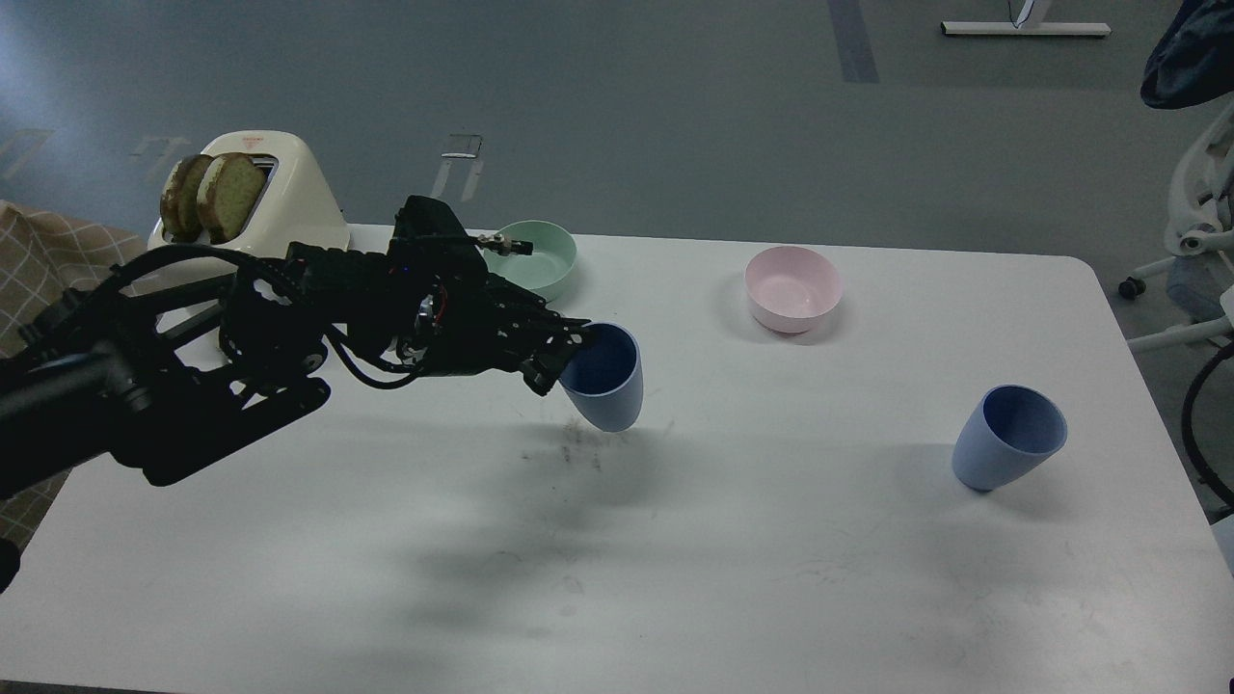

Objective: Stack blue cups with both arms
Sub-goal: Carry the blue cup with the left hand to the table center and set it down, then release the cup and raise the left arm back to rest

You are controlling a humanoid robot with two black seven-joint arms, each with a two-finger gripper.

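One blue cup [607, 381] is held tilted above the white table [675, 559] near the middle. My left gripper [564, 352] reaches in from the left, and its black fingers close over the cup's left rim and wall. The second blue cup [1007, 436] stands alone at the right of the table, apart from any gripper. My right arm and its gripper are out of view.
A mint-green bowl [540, 258] sits behind my left wrist. A pale-pink bowl [792, 287] sits at the back middle-right. A cream toaster [253, 198] with two bread slices stands at the back left. A chair base [1186, 241] is off the table's right edge.
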